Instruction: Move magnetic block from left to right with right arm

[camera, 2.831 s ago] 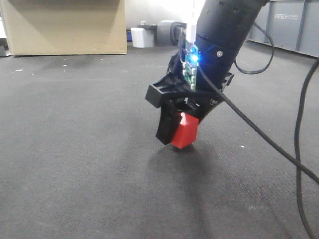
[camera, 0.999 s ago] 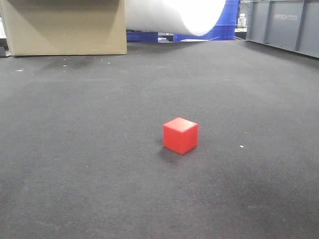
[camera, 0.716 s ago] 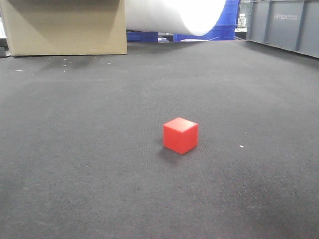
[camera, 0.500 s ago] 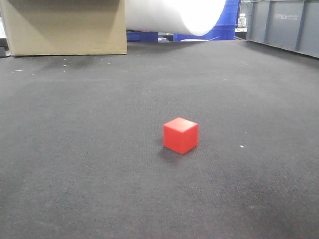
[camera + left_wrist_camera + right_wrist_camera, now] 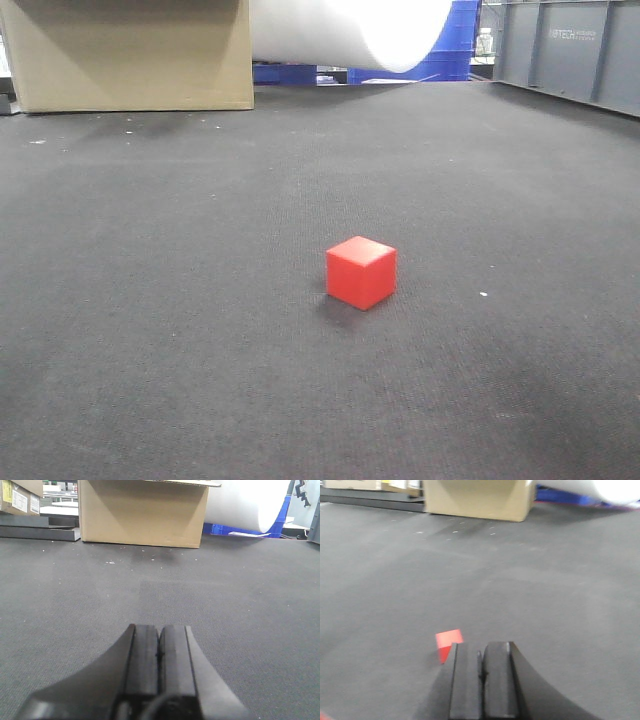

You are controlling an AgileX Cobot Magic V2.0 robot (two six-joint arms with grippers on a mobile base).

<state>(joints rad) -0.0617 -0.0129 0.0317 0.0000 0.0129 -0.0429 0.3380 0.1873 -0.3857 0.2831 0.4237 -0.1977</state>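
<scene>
The left gripper point(image 5: 159, 655) is matte black plastic with two flat, rectangular finger pads point(image 5: 143, 657) of dark rubber-like material. A thin dark seam runs between the pads. Behind them the black body becomes wider, with smooth curved shoulders on both sides, and a thin curved black line, perhaps a cable, shows at its base.

The right gripper point(image 5: 481, 672) has the same look: two black rectangular pads point(image 5: 466, 680) with slightly rounded top corners, a narrow seam between them, and a wide, smooth black body below. No screws or markings can be seen on either one.
</scene>
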